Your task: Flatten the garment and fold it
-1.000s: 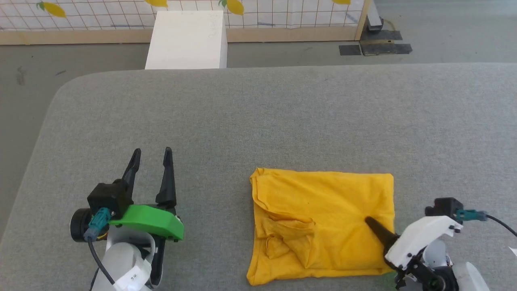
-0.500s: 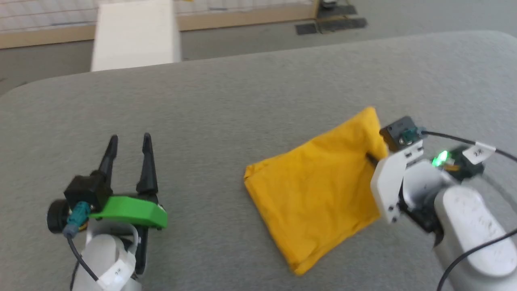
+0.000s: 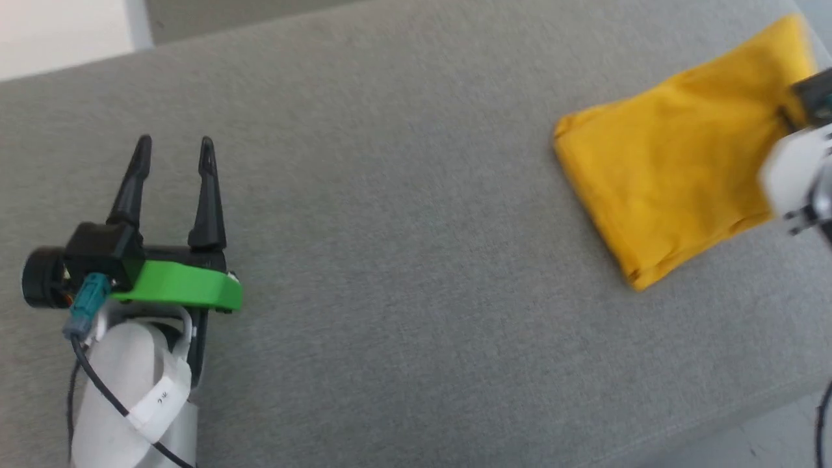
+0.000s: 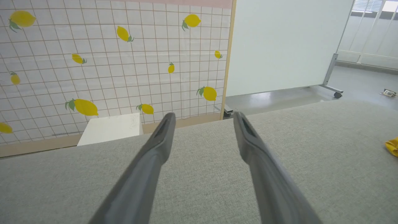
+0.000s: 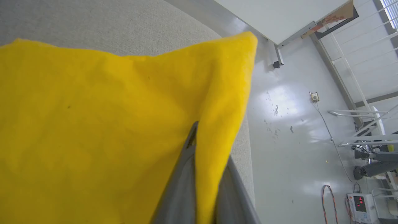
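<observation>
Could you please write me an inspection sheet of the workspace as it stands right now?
Surface: grey padded table, no stains visible.
Job's things: yellow T-shirt, folded into a rough rectangle, plain side up, near the table's right end.
Clutter: nothing seen.
Grippers: left gripper open and empty over the table; right gripper shut on the T-shirt's edge.
Cables: black cable at the left wrist; loose cables on the floor.
Surroundings: lemon-patterned wall, white box, wheeled white panel, glossy grey floor.
</observation>
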`<state>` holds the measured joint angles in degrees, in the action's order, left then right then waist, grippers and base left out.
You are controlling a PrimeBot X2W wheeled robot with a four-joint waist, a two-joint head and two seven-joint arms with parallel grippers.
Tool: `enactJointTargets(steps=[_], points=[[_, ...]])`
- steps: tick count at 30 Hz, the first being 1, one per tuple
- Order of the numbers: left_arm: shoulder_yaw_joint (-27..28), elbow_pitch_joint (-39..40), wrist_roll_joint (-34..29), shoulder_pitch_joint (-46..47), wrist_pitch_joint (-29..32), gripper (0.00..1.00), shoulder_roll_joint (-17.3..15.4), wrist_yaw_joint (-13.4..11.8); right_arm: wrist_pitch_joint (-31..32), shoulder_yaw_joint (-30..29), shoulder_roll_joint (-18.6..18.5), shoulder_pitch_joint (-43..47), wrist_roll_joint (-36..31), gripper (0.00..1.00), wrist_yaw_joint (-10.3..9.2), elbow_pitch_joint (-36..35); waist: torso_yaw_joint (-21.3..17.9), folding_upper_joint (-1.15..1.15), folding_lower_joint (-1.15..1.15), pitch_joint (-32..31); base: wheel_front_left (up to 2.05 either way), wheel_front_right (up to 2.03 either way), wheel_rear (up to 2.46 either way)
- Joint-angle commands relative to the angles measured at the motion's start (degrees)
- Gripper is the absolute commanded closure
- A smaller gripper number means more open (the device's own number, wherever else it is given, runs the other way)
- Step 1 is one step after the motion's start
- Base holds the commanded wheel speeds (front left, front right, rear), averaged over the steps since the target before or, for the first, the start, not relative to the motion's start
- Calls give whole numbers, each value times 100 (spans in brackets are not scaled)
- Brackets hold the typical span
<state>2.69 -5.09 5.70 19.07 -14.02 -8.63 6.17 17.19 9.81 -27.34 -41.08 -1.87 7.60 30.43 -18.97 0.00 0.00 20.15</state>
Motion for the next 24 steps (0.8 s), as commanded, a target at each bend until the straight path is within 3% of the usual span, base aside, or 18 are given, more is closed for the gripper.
enactJointTargets(steps=[1, 11, 18, 19, 20, 21, 24], points=[[-30, 51, -46, 131, 37, 0, -75, -5, -143, -241, -12, -134, -134, 100, -11, 132, -414, 0, 0, 633, 0, 0, 0], [-194, 395, -105, 290, 299, 0, -225, -2, -1078, -2148, 110, -363, -1264, 100, -11, 779, -106, 0, 0, 1083, 0, 0, 0], [-279, 432, -89, 298, 329, 0, -236, -18, -1479, -2940, 300, -529, -1860, 100, -11, 872, 124, 0, 0, 1033, 0, 0, 0], [-293, 415, -78, 285, 310, 0, -212, -32, -1523, -2985, 311, -534, -1948, 65, -11, 897, 160, 0, 0, 987, 0, 0, 0], [-304, 391, -66, 273, 291, 0, -191, -39, -1564, -3023, 328, -538, -1986, 56, -11, 917, 191, 0, 0, 938, 0, 0, 0], [-310, 349, -43, 262, 268, 0, -174, -42, -1608, -3121, 356, -545, -2001, 0, -11, 935, 226, 0, 0, 872, 0, 0, 0], [-330, 195, 24, 206, 169, 0, -88, -66, -1779, -3296, 397, -488, -2039, 0, -11, 926, 340, 0, 0, 629, 0, 0, 0]])
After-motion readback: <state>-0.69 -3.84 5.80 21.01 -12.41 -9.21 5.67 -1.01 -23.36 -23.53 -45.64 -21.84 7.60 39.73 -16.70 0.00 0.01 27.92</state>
